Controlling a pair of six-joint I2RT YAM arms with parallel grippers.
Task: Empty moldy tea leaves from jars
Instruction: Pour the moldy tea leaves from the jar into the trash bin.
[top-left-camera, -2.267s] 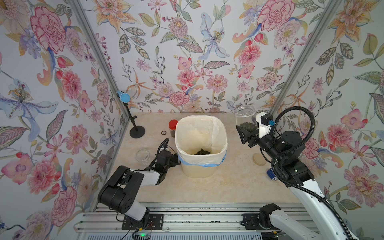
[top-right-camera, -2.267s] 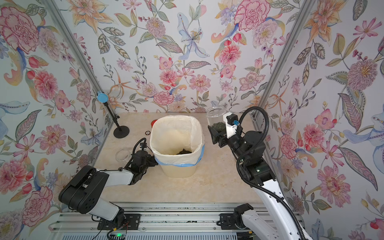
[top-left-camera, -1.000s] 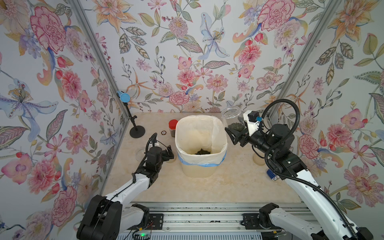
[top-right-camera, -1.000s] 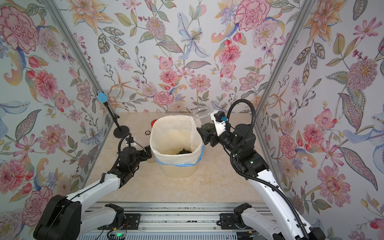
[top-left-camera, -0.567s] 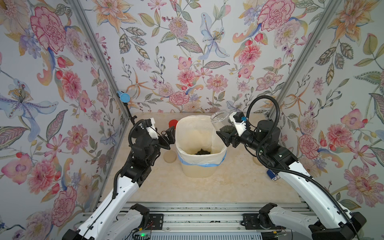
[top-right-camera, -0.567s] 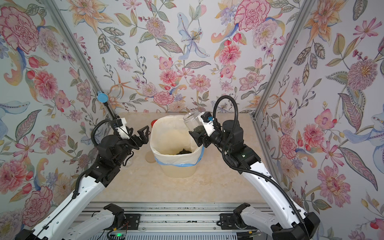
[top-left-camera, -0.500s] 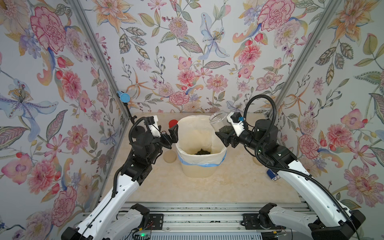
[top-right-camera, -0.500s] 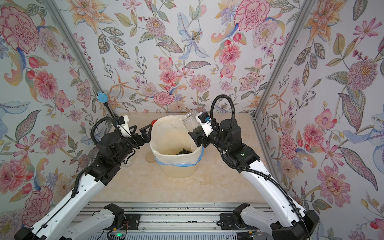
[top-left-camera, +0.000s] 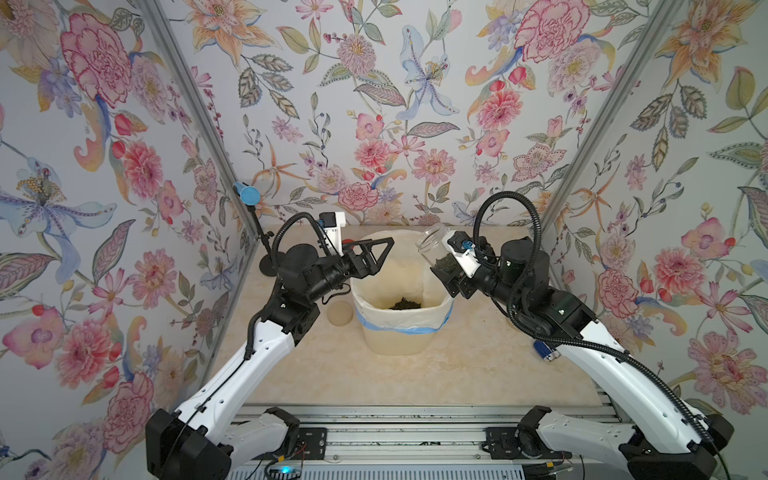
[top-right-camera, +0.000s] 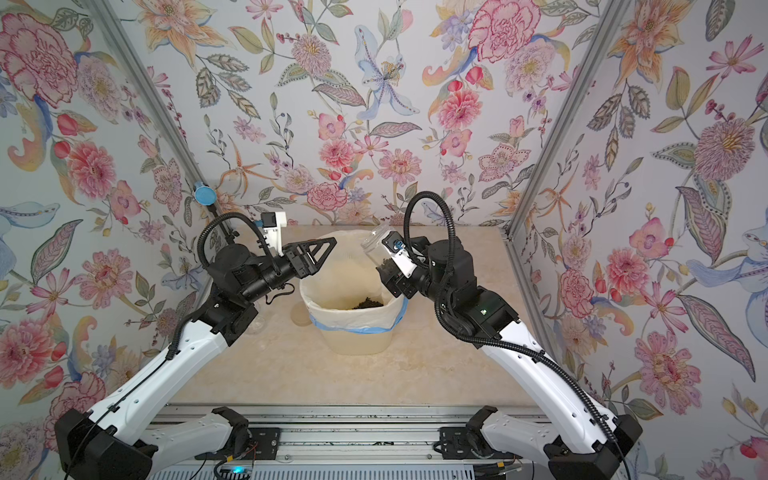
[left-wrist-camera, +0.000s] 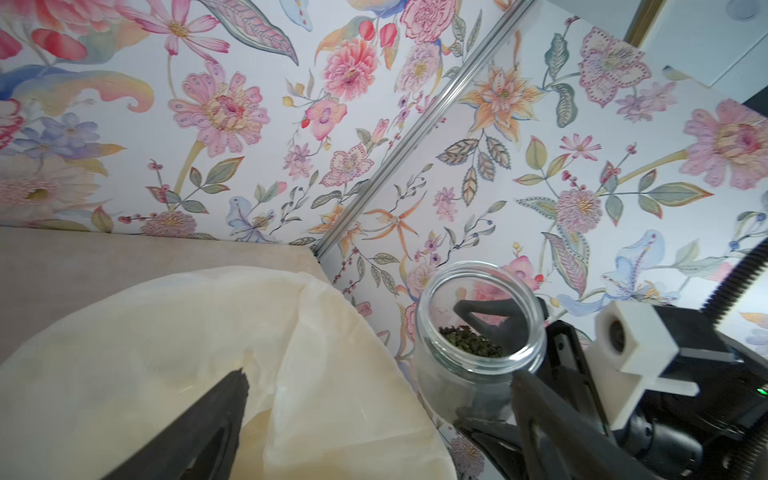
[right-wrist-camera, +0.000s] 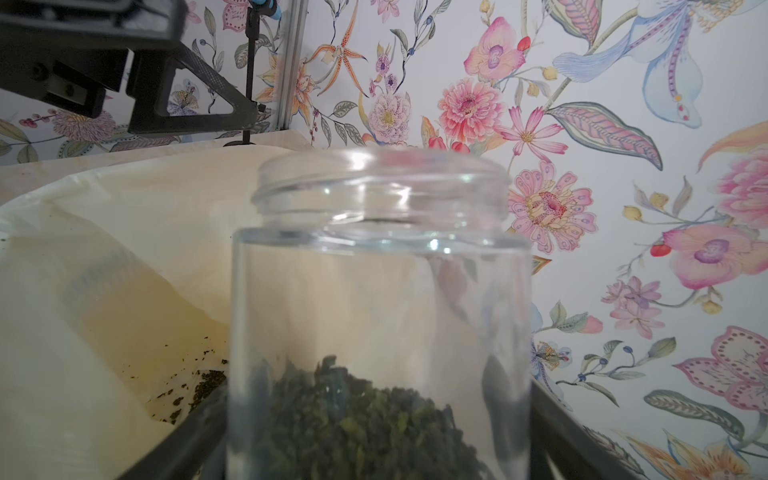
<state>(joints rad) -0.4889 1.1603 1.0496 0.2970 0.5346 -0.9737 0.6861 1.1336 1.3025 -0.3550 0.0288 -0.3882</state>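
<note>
Lined bin (top-left-camera: 399, 340) sits mid-frame on the counter (top-left-camera: 415, 382). Over its right rim the right end effector (top-left-camera: 448, 272) is clamped on an open jar (top-left-camera: 430, 243), mouth aimed upper left, tea leaves (top-left-camera: 444, 262) sitting at its base, so it needs tipping down-left, I reckon. Left end effector (top-left-camera: 374, 257) hangs spread wide, empty, above the left rim.

Both top views look down from above the front edge of the bench (top-left-camera: 415, 374) toward its back; wrist cameras sit close, facing each other, sharing jar (left-wrist-camera: 469, 374) and bin (left-wrist-camera: 332, 353).

Floral wallpaper (top-left-camera: 374, 104), seemingly marble beige tabletop (top-left-camera: 415, 374)
</note>
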